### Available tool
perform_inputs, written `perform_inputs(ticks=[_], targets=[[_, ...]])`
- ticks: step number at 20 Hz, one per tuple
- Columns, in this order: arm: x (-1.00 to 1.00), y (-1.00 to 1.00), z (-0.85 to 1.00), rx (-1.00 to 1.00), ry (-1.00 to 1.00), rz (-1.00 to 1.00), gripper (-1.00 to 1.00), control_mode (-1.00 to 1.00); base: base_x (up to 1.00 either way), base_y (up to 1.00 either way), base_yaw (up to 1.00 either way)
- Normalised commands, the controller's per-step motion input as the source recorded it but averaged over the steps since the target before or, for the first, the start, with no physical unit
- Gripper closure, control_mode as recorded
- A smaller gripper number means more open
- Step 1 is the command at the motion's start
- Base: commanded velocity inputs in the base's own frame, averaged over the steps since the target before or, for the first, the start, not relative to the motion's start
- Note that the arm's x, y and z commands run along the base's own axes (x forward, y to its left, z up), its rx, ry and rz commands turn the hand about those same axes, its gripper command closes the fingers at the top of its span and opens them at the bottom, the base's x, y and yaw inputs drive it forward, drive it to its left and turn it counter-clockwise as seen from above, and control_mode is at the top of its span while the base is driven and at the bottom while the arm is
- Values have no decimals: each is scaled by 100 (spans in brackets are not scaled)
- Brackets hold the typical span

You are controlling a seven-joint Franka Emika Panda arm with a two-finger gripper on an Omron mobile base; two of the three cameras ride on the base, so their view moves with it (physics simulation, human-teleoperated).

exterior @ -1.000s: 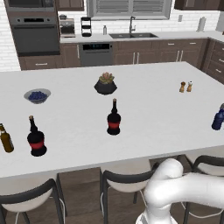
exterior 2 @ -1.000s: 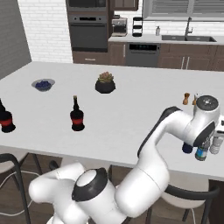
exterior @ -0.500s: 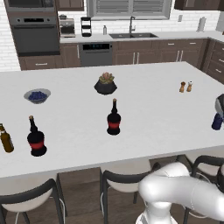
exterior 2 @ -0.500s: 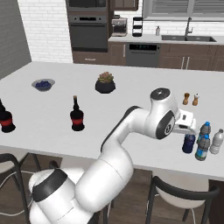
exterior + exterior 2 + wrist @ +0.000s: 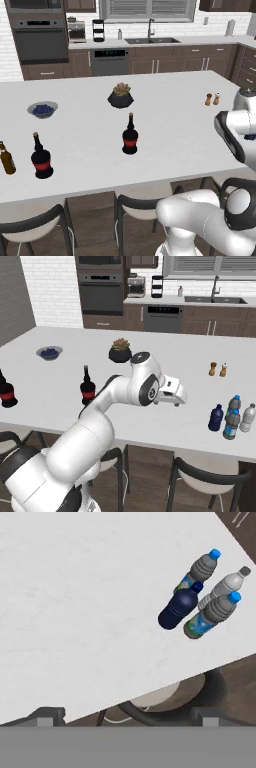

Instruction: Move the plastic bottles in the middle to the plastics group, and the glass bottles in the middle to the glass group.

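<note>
While my claw (image 5: 175, 397) hung open and empty, 4 plastic bottles (image 5: 231, 417) clustered at the counter's (image 5: 150, 421) 3 o'clock end. Next came the black bottle (image 5: 87, 388) at 9 o'clock; I judged gripping its round body squarely best.

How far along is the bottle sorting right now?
Plastics look done: the solid dark blue bottle and the clear blue-capped bottles stand clustered with the pale plastic bottle near the counter's right edge. Nothing is in hand; the gripper is open and empty. One black red-banded glass bottle remains mid-counter, apart from the black bottle and amber-brown bottle at the left.
</note>
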Motion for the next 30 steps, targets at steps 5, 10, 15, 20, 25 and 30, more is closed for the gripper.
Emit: perform_inputs(ticks=[5,10,15,20,25,30], targets=[[24,98,11,8,9,4,-100,-100,0,0,0],[9,89,11,6,12,1,-100,-100,0,0,0],[4,85,6,5,6,1,-100,-100,0,0,0],[0,76,2,7,1,4,-100,-100,0,0,0],[-2,75,0,7,-11,15,-100,-100,0,0,0],[4,79,0,0,-15,10,-100,-100,0,0,0]])
